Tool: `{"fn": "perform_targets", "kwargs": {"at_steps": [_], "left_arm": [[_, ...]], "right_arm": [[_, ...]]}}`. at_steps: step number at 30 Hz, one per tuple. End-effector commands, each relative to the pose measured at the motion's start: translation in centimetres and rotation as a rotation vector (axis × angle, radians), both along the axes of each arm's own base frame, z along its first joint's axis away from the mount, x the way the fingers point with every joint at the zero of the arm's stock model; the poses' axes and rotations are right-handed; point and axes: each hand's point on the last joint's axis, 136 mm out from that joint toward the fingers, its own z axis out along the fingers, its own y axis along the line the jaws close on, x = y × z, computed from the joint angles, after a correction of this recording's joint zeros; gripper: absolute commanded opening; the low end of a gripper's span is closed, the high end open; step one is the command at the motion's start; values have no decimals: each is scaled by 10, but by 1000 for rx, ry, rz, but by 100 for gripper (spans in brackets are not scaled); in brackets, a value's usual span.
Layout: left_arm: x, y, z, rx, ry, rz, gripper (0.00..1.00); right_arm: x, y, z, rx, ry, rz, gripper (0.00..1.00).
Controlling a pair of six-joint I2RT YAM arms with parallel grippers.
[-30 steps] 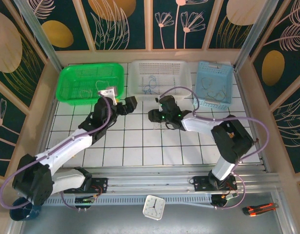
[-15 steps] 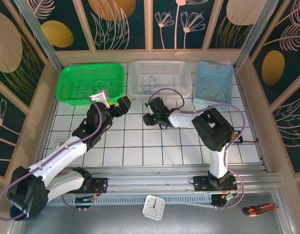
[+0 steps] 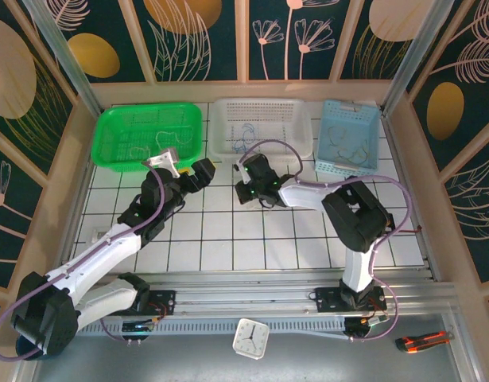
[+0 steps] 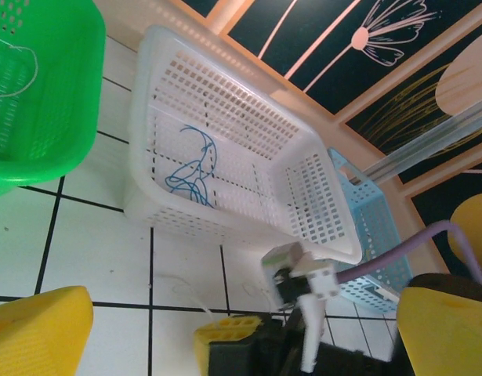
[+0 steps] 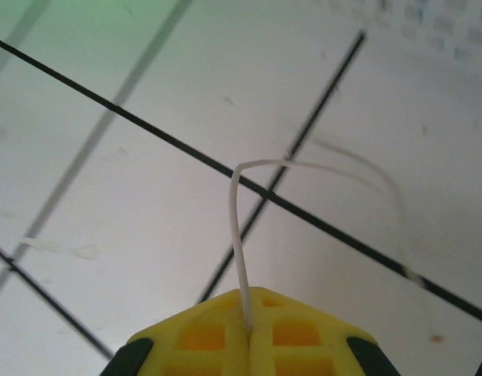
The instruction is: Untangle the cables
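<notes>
My right gripper [image 5: 251,313] is shut on a thin white cable [image 5: 236,223], which rises from between its yellow fingers and arcs right over the tiles. From above, this gripper [image 3: 242,191] sits low on the tiled floor, just in front of the white basket [image 3: 300,143]. My left gripper [image 3: 202,170] hovers to its left, its yellow fingers [image 4: 38,333] spread wide with nothing between them. The right gripper's yellow tip [image 4: 229,333] and the white cable [image 4: 186,294] lie ahead of it. A blue cable [image 4: 190,168] lies in the white basket.
A green basket [image 3: 117,127] at the back left holds a white cable [image 4: 21,66]. A light blue basket [image 3: 367,119] at the back right holds thin tan cables [image 3: 347,149]. The purple arm cable [image 3: 268,147] loops over the white basket's front edge. Wooden walls ring the floor.
The right arm has swung its elbow in and its gripper has slid left along the floor toward the white basket's front. The left gripper has drifted slightly left.
</notes>
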Motion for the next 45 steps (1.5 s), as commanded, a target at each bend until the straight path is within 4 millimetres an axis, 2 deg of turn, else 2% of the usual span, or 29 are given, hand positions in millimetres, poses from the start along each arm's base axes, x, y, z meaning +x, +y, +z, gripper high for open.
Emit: {"fn": "perform_targets", "kwargs": {"at_steps": [1, 7, 15, 20, 24, 28, 38, 45], "left_arm": [[1, -3, 7, -48, -21, -10, 99], [1, -7, 9, -75, -21, -24, 99], [3, -17, 18, -155, -29, -61, 99], [8, -28, 26, -215, -34, -96, 99], [11, -39, 32, -281, -33, -134, 99], [16, -51, 38, -323, -32, -177, 98], [24, -67, 53, -388, -35, -234, 95], [14, -77, 55, -495, -14, -305, 93]], "right_arm": [[-1, 10, 52, 134, -89, 70, 0], [-8, 9, 100, 287, -126, 109, 0], [-25, -10, 159, 562, -138, 192, 0], [-37, -22, 184, 686, -146, 249, 0], [-52, -20, 193, 743, -126, 315, 0], [-57, -19, 194, 757, -111, 338, 0], [-55, -15, 188, 745, -97, 343, 0], [-52, -7, 183, 719, -95, 339, 0]]}}
